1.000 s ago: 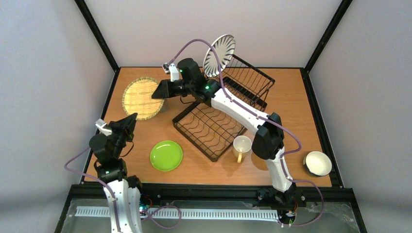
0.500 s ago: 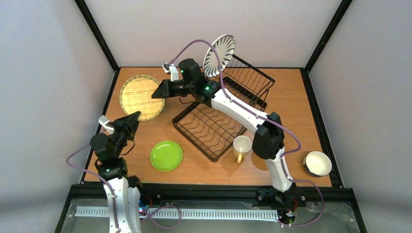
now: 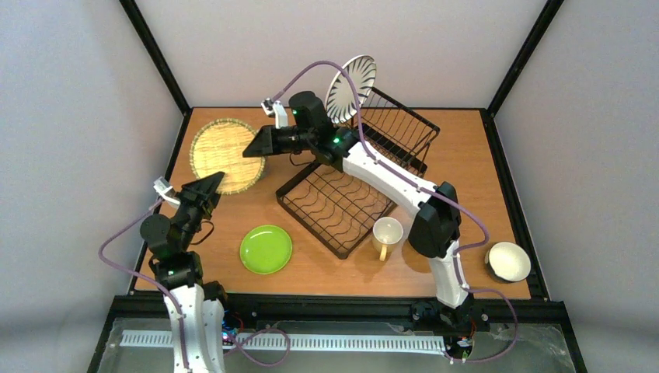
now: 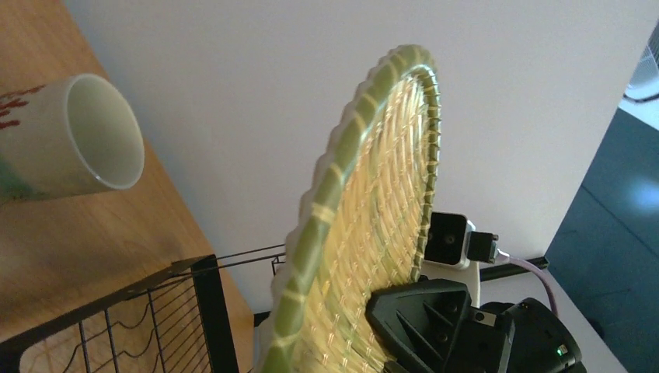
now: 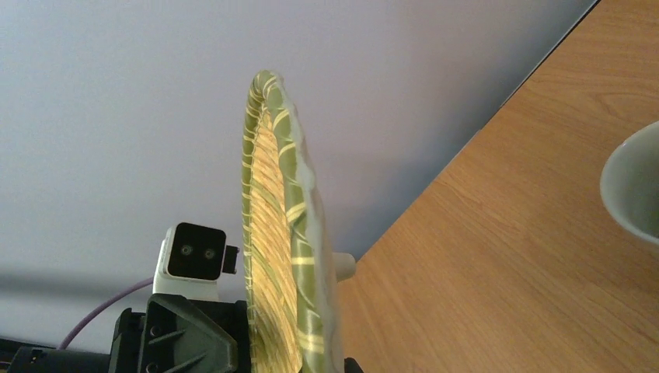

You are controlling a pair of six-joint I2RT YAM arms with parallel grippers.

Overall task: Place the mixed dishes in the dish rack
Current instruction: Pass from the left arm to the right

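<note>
Looks like a handoff. The bamboo plate (image 3: 225, 151) hangs tilted at upper left, with the left gripper (image 3: 216, 183) pinching its near rim. The right gripper (image 3: 255, 148) is at the opposite rim, but I can't tell if it's clamped. Next it needs a firm hold, then slotting the plate into the rack (image 3: 334, 203) at centre.

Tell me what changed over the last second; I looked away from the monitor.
The left hand shifted slightly forward at the near rim of the bamboo plate; the right hand on its rim barely moved. Dish rack, striped plate, green plate, mug and bowl stayed put.
</note>
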